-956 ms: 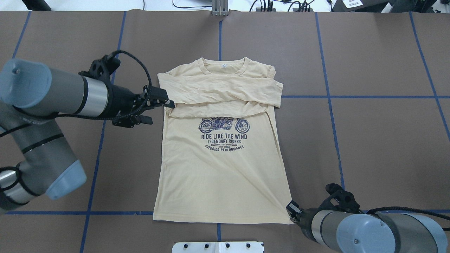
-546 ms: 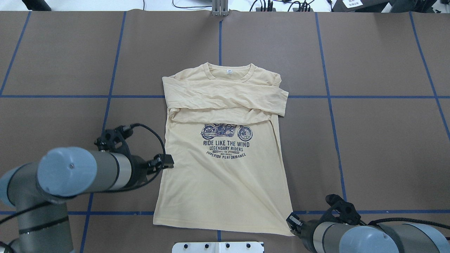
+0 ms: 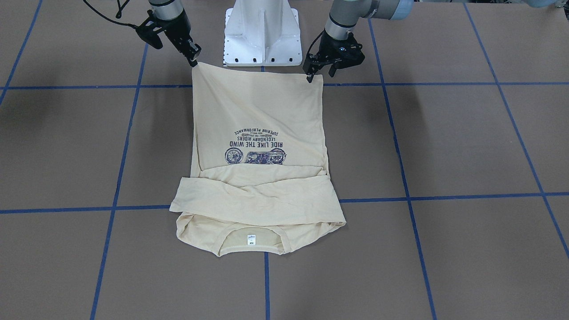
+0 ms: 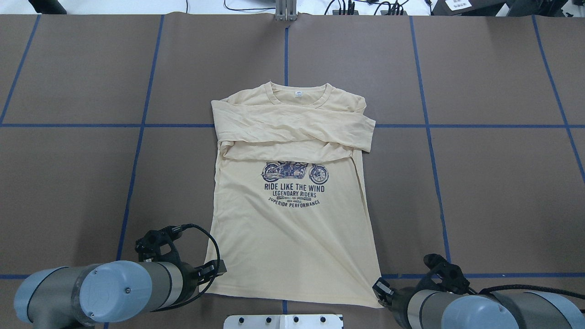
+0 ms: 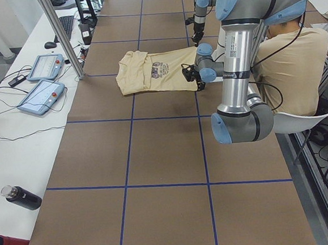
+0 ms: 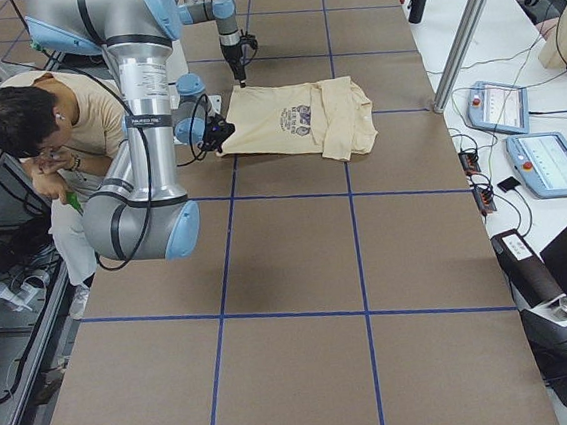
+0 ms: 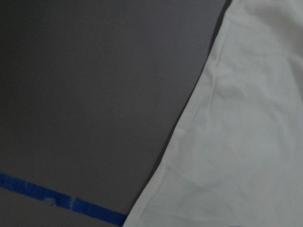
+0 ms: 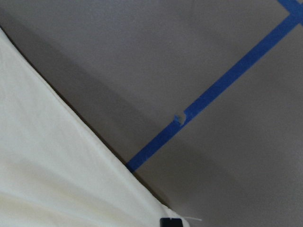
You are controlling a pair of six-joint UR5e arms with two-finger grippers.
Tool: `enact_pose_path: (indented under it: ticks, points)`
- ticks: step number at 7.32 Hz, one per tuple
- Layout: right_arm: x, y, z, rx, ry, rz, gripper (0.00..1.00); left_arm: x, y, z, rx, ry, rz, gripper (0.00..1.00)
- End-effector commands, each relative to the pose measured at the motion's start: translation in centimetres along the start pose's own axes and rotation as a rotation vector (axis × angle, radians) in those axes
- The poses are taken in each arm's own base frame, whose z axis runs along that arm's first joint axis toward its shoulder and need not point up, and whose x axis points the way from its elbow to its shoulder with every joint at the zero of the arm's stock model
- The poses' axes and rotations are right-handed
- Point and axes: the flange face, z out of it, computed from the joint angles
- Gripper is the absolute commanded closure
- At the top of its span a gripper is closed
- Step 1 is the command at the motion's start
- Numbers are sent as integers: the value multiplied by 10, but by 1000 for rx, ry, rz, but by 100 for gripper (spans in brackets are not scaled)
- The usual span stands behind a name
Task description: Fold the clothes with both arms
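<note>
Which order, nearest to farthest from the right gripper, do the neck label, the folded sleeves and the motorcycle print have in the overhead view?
From the right gripper:
1. motorcycle print, mid-chest of the T-shirt.
2. folded sleeves, across the upper chest, beyond the print.
3. neck label, at the collar, the far end.

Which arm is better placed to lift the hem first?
Right. The right hand seems shut on a hem corner of the shirt; the left hand is open beside the other corner.
</note>
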Motion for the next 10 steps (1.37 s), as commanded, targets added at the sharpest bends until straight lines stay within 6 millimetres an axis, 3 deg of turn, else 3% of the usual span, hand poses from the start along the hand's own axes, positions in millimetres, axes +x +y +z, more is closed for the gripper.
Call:
enact_pose_path:
  ticks: [1, 3, 4, 5, 6, 9, 10]
  points:
    - [0, -1, 0, 1, 1, 0, 100, -2, 6, 7, -6, -14, -1, 19]
    - [1, -1, 0, 2, 2, 0, 100, -3, 7, 8, -8, -17, -12, 29]
    - [1, -1, 0, 2, 2, 0, 100, -2, 7, 7, -9, -14, -13, 48]
    - [1, -1, 0, 2, 2, 0, 100, 0, 7, 5, -11, -9, -14, 87]
    - [0, -1, 0, 1, 1, 0, 100, -3, 7, 6, -11, -14, -13, 95]
    - [0, -1, -3, -1, -3, 1, 100, -3, 7, 5, -11, -14, -13, 94]
    - [0, -1, -3, -1, -3, 1, 100, -4, 7, 4, -6, -33, -14, 66]
